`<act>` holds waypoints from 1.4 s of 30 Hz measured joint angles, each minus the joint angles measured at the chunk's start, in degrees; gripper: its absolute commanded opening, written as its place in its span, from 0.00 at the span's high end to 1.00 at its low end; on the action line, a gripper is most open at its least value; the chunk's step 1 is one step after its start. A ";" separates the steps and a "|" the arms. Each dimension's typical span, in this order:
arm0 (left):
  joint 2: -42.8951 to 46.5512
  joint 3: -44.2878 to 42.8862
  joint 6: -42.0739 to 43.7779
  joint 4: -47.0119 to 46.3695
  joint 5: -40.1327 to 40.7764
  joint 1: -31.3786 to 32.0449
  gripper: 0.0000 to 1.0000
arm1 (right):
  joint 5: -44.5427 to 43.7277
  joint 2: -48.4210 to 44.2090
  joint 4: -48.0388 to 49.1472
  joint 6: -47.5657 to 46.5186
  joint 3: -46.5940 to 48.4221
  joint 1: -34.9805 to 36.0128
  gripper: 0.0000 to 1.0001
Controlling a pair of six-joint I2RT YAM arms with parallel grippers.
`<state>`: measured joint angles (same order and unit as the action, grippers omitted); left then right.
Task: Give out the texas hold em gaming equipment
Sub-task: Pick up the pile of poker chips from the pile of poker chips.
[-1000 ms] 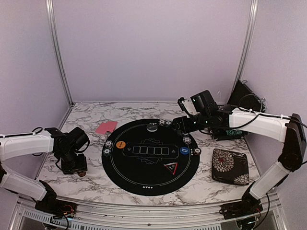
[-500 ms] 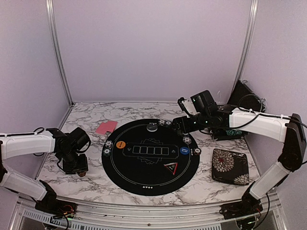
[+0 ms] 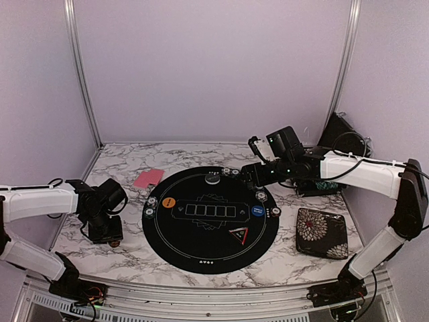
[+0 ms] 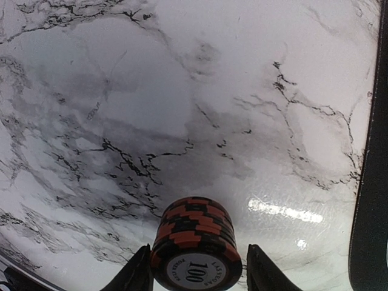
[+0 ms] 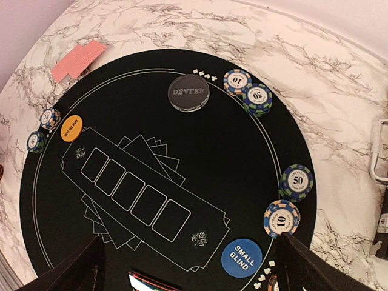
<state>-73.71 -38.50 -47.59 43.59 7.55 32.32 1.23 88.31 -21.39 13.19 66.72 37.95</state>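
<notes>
**A:** What has changed on the left?

**B:** The left gripper (image 4: 197, 256) has drawn its fingers (image 4: 140, 273) in around the orange-and-black chip stack (image 4: 195, 233). It stands on the table (image 3: 120, 168), left of the mat (image 3: 201, 249). The fingers sit just beside its flanks. I cannot tell whether they pinch it yet.

**A:** And the right?

**B:** The right gripper (image 5: 191, 254) hangs over the mat, spread wide and holding nothing.

**A:** What does that mean for the task?

**B:** I judge a pickup is under way, and that stack has yet to reach a seat. Other chips (image 5: 297, 182) already ring the mat's edge. The pink cards (image 3: 148, 178) lie off its far-left side.

**A:** And the room?

**B:** The table is glossy white marble and the walls (image 3: 214, 67) are plain lilac. A floral case (image 3: 322, 233) lies to the right.
</notes>
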 measured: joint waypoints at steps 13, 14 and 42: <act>-0.39 0.00 -0.02 -0.15 0.13 0.00 0.48 | 0.00 0.00 0.00 0.00 0.00 -0.26 0.06; -0.39 0.00 -0.02 -0.20 0.22 0.00 0.48 | 0.00 0.00 0.00 0.00 0.00 -0.26 0.06; -0.39 0.11 -0.04 -0.50 0.63 0.00 0.52 | 0.00 0.52 0.04 0.00 -0.11 -0.26 0.06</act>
<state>-74.11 -38.39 -47.64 43.09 8.19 32.32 1.23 88.84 -21.34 13.19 66.61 37.69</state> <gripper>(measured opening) 0.480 0.938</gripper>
